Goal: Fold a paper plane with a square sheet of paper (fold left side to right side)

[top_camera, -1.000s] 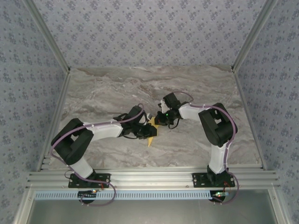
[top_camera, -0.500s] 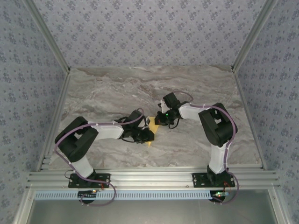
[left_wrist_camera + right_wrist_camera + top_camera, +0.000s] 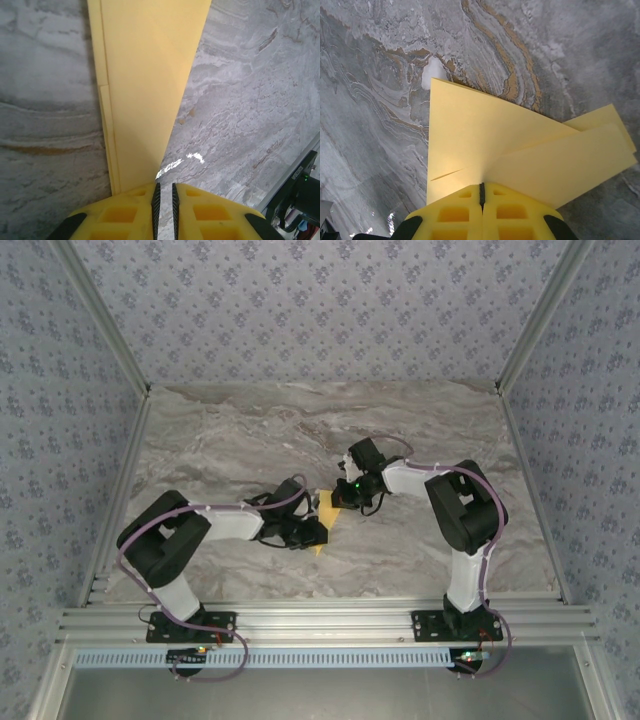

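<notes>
the paper plane (image 3: 326,504) lies near the middle of the table (image 3: 220,430), a little toward its near edge. the right claw (image 3: 481,192) is clenched on a raised fold. the left claw (image 3: 164,192) is slightly open at the narrow tip, grip unclear. this looks like the left-to-right fold being creased. next, press the crease flat without shifting the layers.
</notes>
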Controlling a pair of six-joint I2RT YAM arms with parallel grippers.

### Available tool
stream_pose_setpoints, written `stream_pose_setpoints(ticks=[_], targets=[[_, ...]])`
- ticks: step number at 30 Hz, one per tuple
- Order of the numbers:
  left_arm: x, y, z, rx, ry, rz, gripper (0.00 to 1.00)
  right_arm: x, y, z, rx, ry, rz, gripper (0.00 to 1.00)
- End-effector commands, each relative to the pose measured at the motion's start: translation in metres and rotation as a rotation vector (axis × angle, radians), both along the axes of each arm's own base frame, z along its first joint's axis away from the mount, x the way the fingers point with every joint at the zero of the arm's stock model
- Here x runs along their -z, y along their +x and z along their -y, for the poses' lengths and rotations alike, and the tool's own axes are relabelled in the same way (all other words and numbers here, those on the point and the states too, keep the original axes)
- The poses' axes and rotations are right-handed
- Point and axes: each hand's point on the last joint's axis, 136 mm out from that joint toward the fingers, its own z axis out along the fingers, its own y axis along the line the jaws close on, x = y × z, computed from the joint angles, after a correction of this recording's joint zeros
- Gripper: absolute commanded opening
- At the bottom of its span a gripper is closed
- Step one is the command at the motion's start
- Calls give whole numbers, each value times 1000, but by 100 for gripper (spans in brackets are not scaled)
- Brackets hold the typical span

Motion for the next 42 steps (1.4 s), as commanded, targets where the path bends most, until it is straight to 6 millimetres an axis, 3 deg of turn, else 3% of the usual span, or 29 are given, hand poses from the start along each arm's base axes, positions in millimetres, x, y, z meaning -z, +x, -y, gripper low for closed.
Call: stream_pose_setpoints(ticks=[1, 14, 19, 24, 27, 36, 42], targets=[[17, -29, -22, 33, 89, -68, 15, 24, -5, 20, 16, -119, -41, 4], [19, -64, -49, 27, 125, -89, 12, 26, -3, 23, 22, -123, -51, 4], [-8, -47, -41, -1, 55, -33, 12, 25, -4, 21, 18, -119, -50, 3], [-45, -24, -18, 13, -40, 37, 15, 25, -4, 21, 16, -122, -49, 4], [-53, -11, -5, 32, -60, 64, 18, 25, -4, 20, 16, -122, -49, 4], [-16, 8, 7, 55, 10, 39, 19, 23, -5, 20, 10, -120, -51, 3], [8, -6, -3, 59, 63, -14, 19, 23, -5, 21, 7, -129, -45, 4]])
